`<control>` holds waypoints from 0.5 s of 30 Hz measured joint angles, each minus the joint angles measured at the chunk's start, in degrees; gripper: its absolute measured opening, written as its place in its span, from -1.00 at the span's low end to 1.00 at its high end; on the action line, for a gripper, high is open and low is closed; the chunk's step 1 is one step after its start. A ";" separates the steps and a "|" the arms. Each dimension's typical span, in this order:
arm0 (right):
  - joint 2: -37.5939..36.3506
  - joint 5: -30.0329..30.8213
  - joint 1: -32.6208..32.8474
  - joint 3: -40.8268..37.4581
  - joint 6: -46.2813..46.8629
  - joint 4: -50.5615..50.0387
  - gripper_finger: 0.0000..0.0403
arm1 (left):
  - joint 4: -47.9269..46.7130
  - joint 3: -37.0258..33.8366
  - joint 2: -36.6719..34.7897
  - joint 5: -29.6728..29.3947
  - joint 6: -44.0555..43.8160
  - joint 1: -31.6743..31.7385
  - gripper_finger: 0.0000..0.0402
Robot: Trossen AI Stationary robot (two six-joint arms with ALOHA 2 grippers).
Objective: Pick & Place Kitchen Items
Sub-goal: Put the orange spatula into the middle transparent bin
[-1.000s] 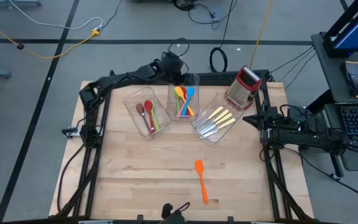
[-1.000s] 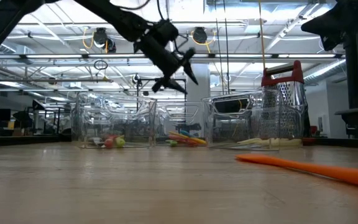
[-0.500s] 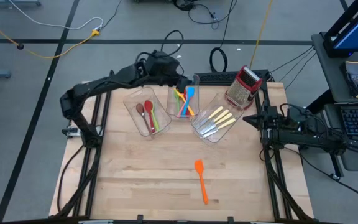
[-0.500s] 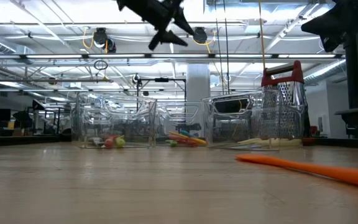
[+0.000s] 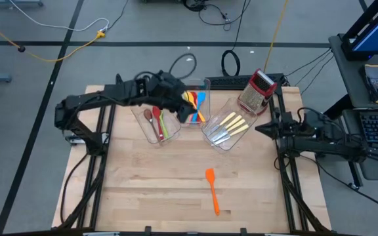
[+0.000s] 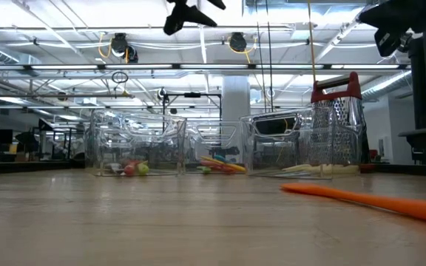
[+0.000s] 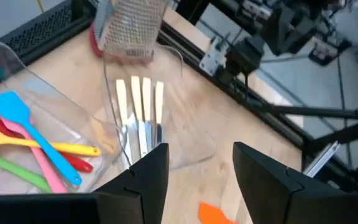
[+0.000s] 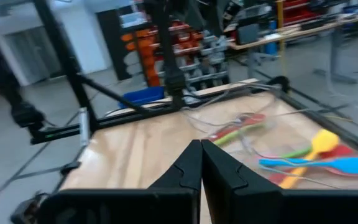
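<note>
My left gripper (image 7: 194, 180): raised above the middle bin (image 5: 193, 105), fingers apart, nothing between them.
My right gripper (image 8: 201, 177): parked at the table's right edge, fingers pressed together, empty.
Orange spatula (image 5: 212, 191): lying alone on the bare wooden table (image 5: 143, 190), well apart from the bins.
Spoons (image 5: 157, 120): in the left bin.
Coloured spatulas (image 7: 27, 146): in the middle bin.
Cream-handled cutlery (image 7: 140, 115): in the right bin, near the grater (image 5: 255, 91).
</note>
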 joint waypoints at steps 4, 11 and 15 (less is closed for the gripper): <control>3.04 -2.11 0.02 0.02 0.11 2.99 -1.00 | -0.25 -0.02 0.00 -3.99 0.98 -4.69 -0.11; 9.17 -6.59 0.12 0.00 0.08 9.43 -0.99 | -0.22 -0.02 0.00 -12.10 1.83 -12.89 -0.11; 11.62 -6.52 1.27 0.00 -0.39 12.09 -0.96 | 0.32 -0.10 -0.80 -12.29 2.80 -15.68 -0.11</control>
